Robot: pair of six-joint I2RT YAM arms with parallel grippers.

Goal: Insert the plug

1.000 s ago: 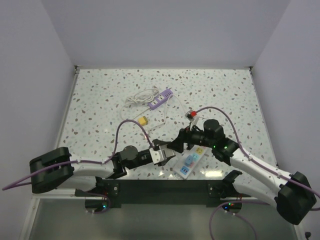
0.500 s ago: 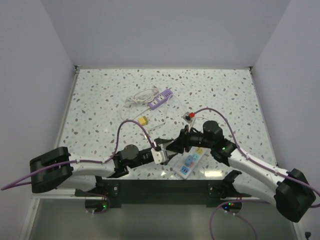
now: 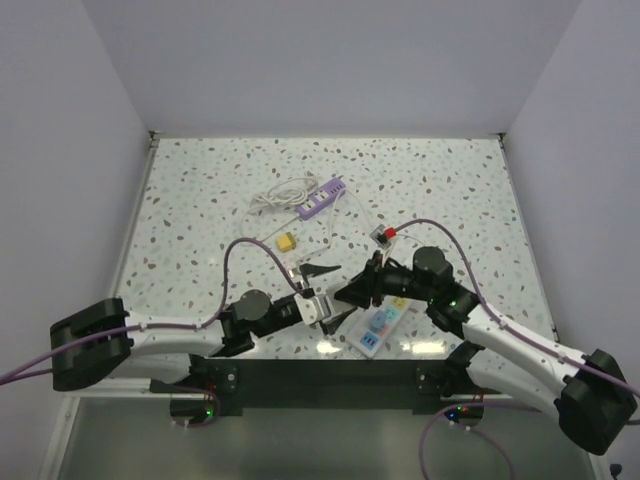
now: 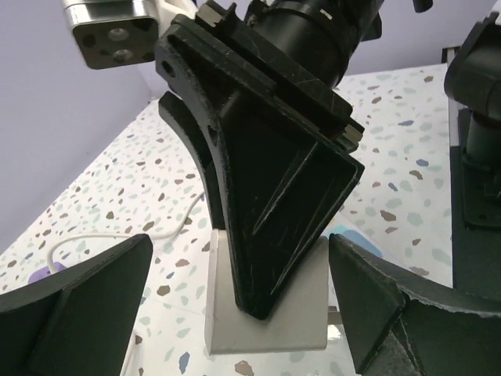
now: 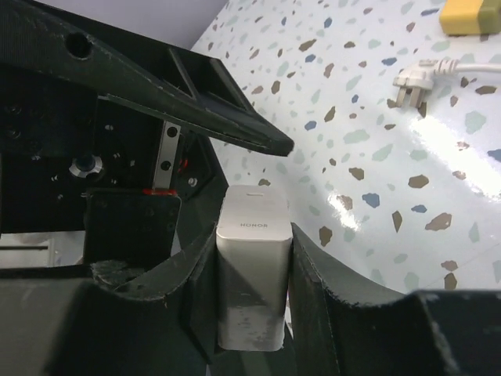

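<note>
The plug (image 5: 250, 235), a white block-shaped charger, is clamped between the fingers of my right gripper (image 5: 252, 262). In the top view it sits at the near middle of the table as the plug (image 3: 322, 308), with the right gripper (image 3: 343, 296) reaching it from the right. My left gripper (image 4: 241, 251) is open, its fingers (image 4: 78, 301) standing wide on either side of the plug (image 4: 266, 329) without touching it. A white power strip (image 3: 378, 328) with blue markings lies just right of the plug.
A purple power strip (image 3: 325, 197) and a coiled white cable (image 3: 280, 195) lie farther back. A yellow block (image 3: 287, 243) sits mid-table. A loose white cable plug (image 5: 415, 74) lies beyond my right gripper.
My right gripper has shut on the plug. My left gripper, which was holding it, has opened wide and let go.
</note>
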